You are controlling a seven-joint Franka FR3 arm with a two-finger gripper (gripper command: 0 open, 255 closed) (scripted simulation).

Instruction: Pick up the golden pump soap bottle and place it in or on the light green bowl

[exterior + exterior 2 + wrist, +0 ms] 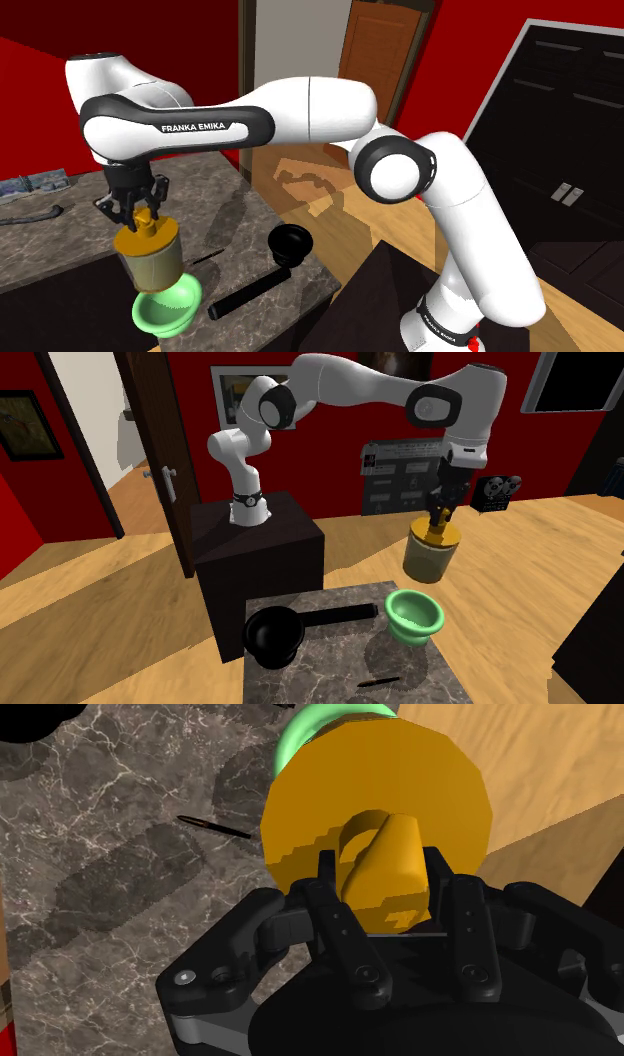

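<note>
Black two-finger gripper (395, 876) clasped the golden cylindrical pump soap bottle (148, 258) aloft over the light green round bowl (172, 304) on the dark marbled table (60, 238); carry step apparently, next likely needing centring, lowering, release.

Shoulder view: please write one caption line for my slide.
The black gripper holds the golden soap bottle by its pump above the light green bowl.

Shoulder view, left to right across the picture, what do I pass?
Grey clutter → golden pump soap bottle → black long-handled pan → dark stand. The light green bowl overlaps the bottle, so I skip it.
</note>
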